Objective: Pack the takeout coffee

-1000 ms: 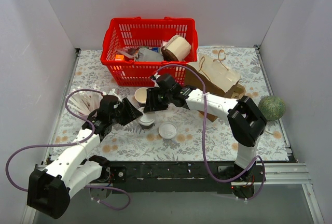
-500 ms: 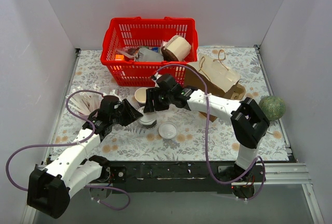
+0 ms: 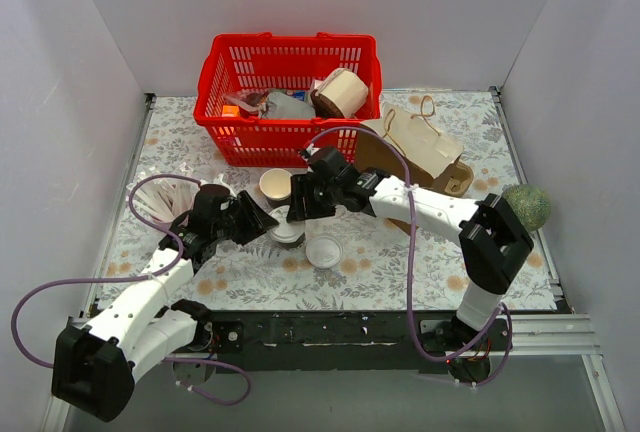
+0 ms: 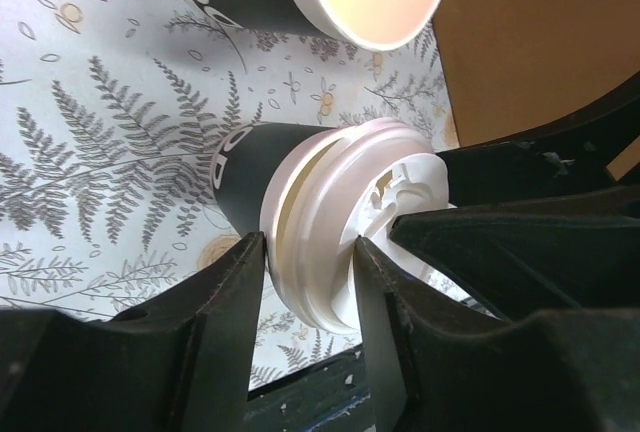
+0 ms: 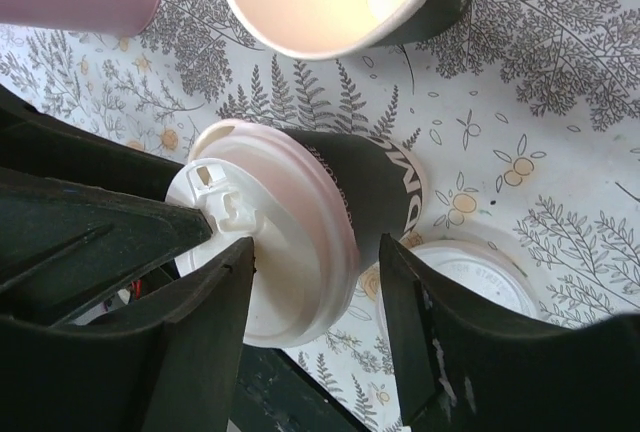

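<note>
Nearest the front edge of the table (image 3: 400, 262), about midway along it, lies a loose white lid (image 3: 323, 250), rim up.

Just behind it and a little toward the left edge stands the takeout coffee (image 5: 280, 222). It is upright on the patterned cloth with its white lid resting askew on it.

The left gripper (image 4: 312, 257) comes at it from the left-edge side. Its fingers are apart with the lid's near rim between them, but whether they pinch it I cannot tell.

The right gripper (image 5: 318, 257) reaches over from the far right. Its jaws are spread astride the lid: one finger overlaps the rim, and there is a visible gap between the other finger and the cup.

Just behind the coffee stands a matching lidless cup (image 3: 275, 185), mouth up and close to the coffee, though whether they touch is unclear.

Toward the right edge a green ball (image 3: 527, 207) sits by the wall. A brown paper bag (image 3: 420, 147) lies beyond the right arm. A red basket (image 3: 290, 40) holding assorted items stands at the middle of the far edge.
</note>
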{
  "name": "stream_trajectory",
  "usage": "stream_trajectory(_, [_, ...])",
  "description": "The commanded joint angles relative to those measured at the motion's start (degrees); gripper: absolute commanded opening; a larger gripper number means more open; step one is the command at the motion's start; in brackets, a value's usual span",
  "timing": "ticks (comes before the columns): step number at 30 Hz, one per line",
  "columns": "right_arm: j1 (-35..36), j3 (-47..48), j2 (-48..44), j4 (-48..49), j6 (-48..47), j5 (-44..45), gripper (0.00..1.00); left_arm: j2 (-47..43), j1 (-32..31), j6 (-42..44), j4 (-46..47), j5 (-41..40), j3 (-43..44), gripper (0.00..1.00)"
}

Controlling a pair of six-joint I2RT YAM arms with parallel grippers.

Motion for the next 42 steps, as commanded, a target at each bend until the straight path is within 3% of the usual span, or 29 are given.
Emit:
stream_trajectory(1, [-0.3, -2.2, -3.4, -0.3, 0.7, 0.1, 0.59, -1.2, -0.1, 0.8, 1.2, 2.9, -0.4, 0.42])
stream_trajectory(5, [-0.3, -2.4, -3.8, 0.8, 1.0, -1.2, 0.52, -1.6, -0.1, 0.8, 1.7, 4.4, -0.7, 0.5])
stream_trajectory(10, [-0.3, -2.2, -5.0, 0.9, 0.6, -0.4, 0.45, -2.6, -0.1, 1.2, 2.0, 5.3, -0.8, 0.76])
stream_trajectory(16, [-0.3, -1.1, -4.9, 0.4, 0.0, -0.2, 0.39, -3.2, -0.1, 1.6, 0.6, 4.0, 0.0, 0.83])
stream_trajectory(23, [-0.3, 0.7, -4.9, -1.5, -0.7, 2.2, 0.31, -2.5, -0.1, 2.0, -0.1, 2.1, 1.1, 0.83])
stream_trajectory(31, [-0.3, 1.0, -5.0, -2.1, -0.7, 1.9, 0.15, -2.1, -0.1, 1.6, 0.6, 2.6, 1.1, 0.79])
stream_trajectory(42, [-0.6, 1.4, -6.2, -5.6, -2.0, 2.8, 0.15, -3.5, -0.1, 1.4, -1.5, 0.7, 1.9, 0.75])
